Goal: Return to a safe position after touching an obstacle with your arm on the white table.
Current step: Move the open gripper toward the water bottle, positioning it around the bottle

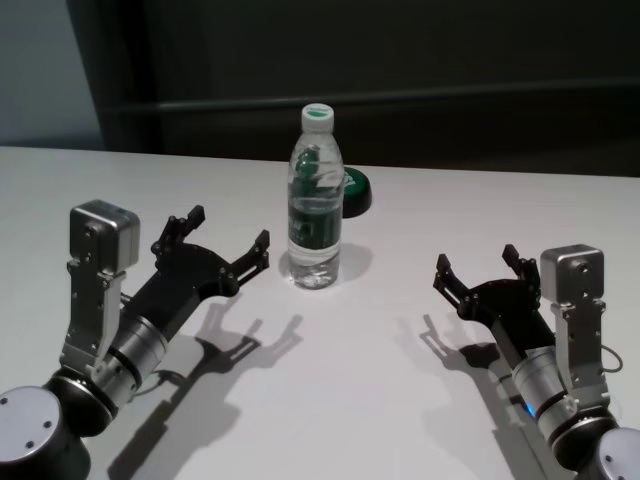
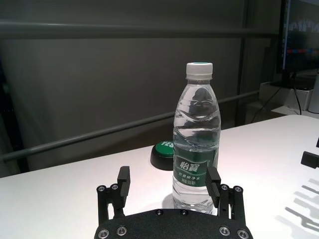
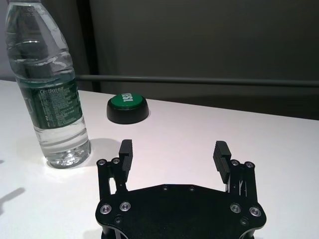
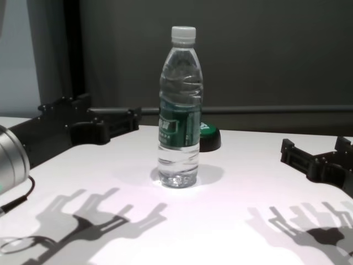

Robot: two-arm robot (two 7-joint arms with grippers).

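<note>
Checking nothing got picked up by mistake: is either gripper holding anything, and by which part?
Nothing is held. The left gripper and right gripper are both open and apart from the upright bottle on the white table.

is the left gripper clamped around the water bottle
No, in the head view the left gripper is open and hangs clear to the left of the upright water bottle, with bare white table between them.

Your left gripper [image 1: 228,232] is held up over the left side of the table, fingers spread wide and holding nothing. Your right gripper [image 1: 478,263] sits low near the right edge, wide too.
</note>
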